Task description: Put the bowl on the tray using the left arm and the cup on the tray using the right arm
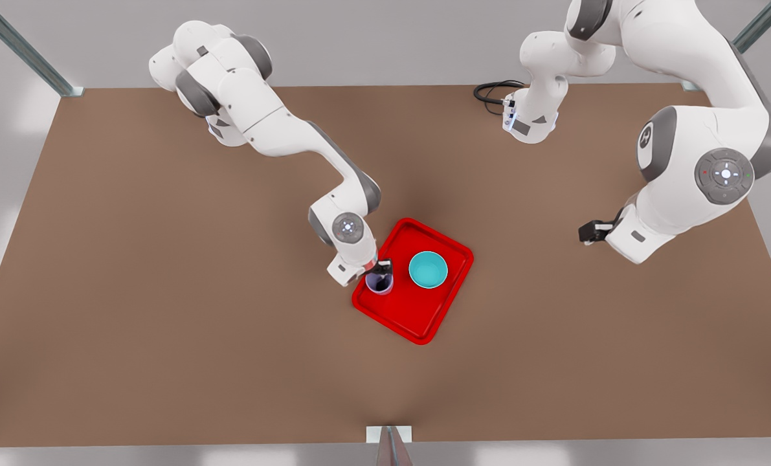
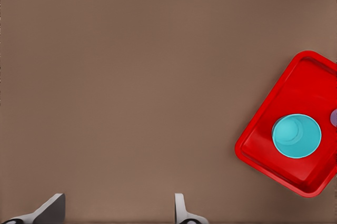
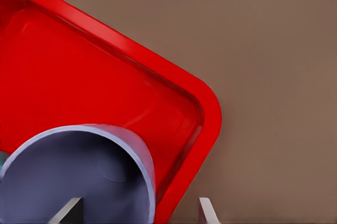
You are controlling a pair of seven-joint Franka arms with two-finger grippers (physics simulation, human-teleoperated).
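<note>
Overhead, the brown bench (image 1: 165, 323) carries everything. Two white arms reach in from its far edge. The right arm (image 1: 275, 129), on the front view's left, stretches down to the red tray (image 1: 424, 327); the left arm (image 1: 702, 162), on the front view's right, waits well apart from the tray, over bare bench.

The tray lies skewed near the bench's middle. The teal bowl (image 1: 428, 270) sits upright on it, free of any gripper. The lavender cup (image 1: 379, 283) stands beside the bowl, at the tray's edge nearest the right arm.

The right gripper (image 1: 381, 266) is at the cup's rim; in the right wrist view one finger (image 3: 68, 211) sits inside the cup (image 3: 79, 176), the other outside the wall, not yet gripping it. The left gripper (image 1: 589, 232) hangs with fingers (image 2: 50, 208) spread wide, holding nothing.
</note>
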